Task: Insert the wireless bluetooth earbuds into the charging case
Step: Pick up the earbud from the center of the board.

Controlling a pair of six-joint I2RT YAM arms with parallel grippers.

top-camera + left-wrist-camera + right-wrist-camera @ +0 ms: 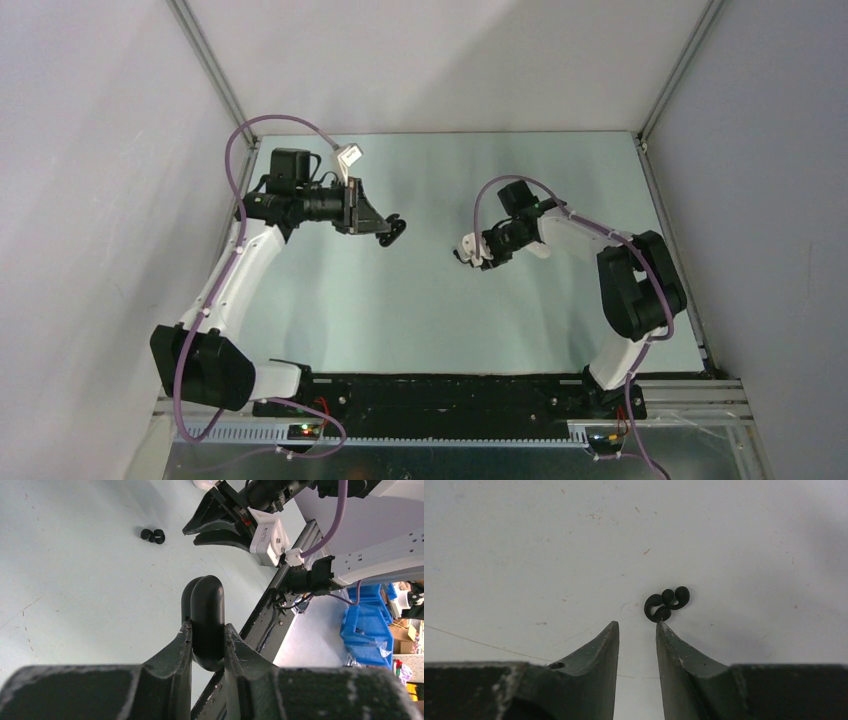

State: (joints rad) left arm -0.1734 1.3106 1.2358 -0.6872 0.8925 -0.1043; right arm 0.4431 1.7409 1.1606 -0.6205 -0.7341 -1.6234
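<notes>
My left gripper (208, 627) is shut on a black oval charging case (206, 605) and holds it on edge above the table; in the top view it (393, 230) sits left of centre. Two black earbuds (666, 604) lie together on the table. My right gripper (637, 623) is open with a narrow gap and empty, pointing down, its fingertips still above and short of the buds. The buds (152, 535) and the right gripper (190, 536) also show in the left wrist view. White earbuds are not in view.
A white rounded object (202, 482) is cut off at the top of the left wrist view. The black base bar (260, 625) runs along the table's near edge, with blue bins (370, 630) beyond. Enclosure walls (100, 200) stand on the left, back and right.
</notes>
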